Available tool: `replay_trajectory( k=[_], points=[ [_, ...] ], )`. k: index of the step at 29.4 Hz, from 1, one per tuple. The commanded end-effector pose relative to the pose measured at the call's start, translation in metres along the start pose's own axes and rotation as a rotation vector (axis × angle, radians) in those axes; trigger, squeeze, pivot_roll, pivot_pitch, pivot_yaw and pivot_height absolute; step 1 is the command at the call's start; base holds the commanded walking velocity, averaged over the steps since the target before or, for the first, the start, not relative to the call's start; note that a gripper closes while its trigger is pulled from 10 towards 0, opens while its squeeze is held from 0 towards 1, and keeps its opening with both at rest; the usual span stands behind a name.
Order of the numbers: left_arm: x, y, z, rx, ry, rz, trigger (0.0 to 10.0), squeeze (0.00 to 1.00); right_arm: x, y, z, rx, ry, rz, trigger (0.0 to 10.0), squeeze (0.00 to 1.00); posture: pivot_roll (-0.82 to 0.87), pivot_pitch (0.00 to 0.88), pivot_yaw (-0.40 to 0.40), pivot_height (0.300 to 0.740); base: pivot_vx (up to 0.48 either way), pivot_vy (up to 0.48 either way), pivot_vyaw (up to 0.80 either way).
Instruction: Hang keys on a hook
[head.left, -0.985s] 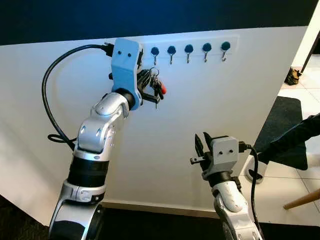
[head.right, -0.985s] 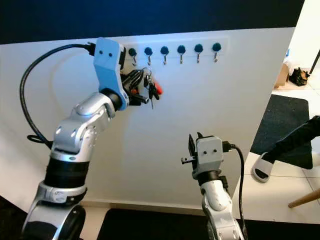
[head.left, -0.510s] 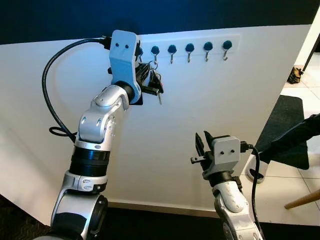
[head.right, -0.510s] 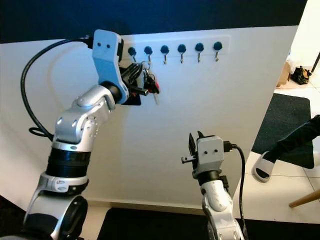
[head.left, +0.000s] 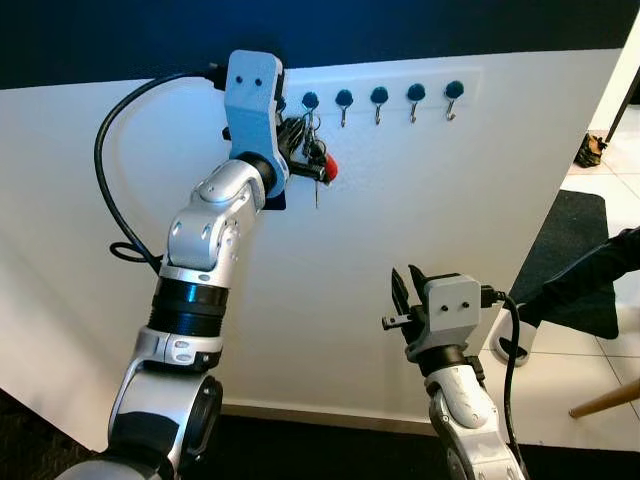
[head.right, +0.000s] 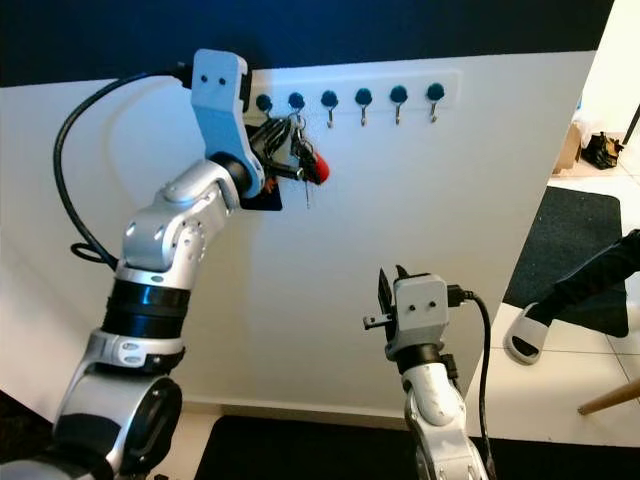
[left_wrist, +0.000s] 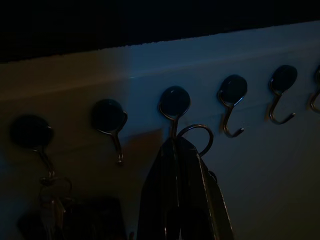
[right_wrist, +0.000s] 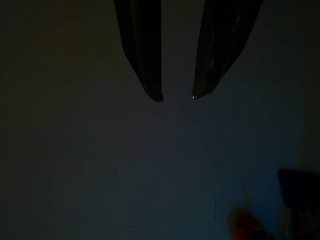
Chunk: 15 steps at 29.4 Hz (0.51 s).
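Note:
A row of metal hooks (head.left: 379, 97) with dark round caps runs along a white rail high on the wall. My left gripper (head.left: 305, 152) is raised to the rail's left part, shut on a bunch of keys (head.left: 314, 165) with a red tag (head.left: 330, 167). In the left wrist view the key ring (left_wrist: 198, 136) loops just beside and below one hook (left_wrist: 174, 101); whether it is over the hook I cannot tell. My right gripper (head.left: 405, 288) stands low before the wall, open, its fingers (right_wrist: 148, 60) holding nothing.
Another small bunch of keys (left_wrist: 50, 207) and a dark thing (head.left: 273, 200) hang under the leftmost hooks. At the right are a black mat (head.left: 585, 240), a slipper (head.left: 508, 345), a person's dark-clad limb (head.left: 590, 275) and a wooden leg (head.left: 605, 398).
My left gripper has risen a little and shifted right with the keys, closer to the hooks; the red tag shows again. The right arm has stayed put.

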<state>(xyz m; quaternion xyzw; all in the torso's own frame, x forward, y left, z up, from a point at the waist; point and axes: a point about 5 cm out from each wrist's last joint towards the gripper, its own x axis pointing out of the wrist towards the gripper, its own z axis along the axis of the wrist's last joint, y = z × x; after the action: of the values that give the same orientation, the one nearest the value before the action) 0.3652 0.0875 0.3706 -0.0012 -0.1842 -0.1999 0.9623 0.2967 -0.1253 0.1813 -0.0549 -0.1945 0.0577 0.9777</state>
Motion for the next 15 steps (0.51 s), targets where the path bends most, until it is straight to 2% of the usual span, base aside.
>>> replay_trajectory(
  k=[1, 15],
  points=[
    [0.0027, 0.0004, 0.0045, -0.001, -0.024, 0.007, 10.0, 0.00, -0.0029, -0.0001, -0.0025, 0.001, 0.018, -0.007, 10.0, 0.00, 0.02, 0.163, 0.149, 0.740, 0.000, 0.000, 0.00],
    [0.0102, -0.0050, -0.0004, -0.011, -0.012, -0.001, 10.0, 0.00, -0.0044, -0.0003, -0.0027, 0.000, 0.018, -0.019, 10.0, 0.00, 0.02, 0.164, 0.163, 0.740, 0.000, 0.000, 0.00]
  ],
)
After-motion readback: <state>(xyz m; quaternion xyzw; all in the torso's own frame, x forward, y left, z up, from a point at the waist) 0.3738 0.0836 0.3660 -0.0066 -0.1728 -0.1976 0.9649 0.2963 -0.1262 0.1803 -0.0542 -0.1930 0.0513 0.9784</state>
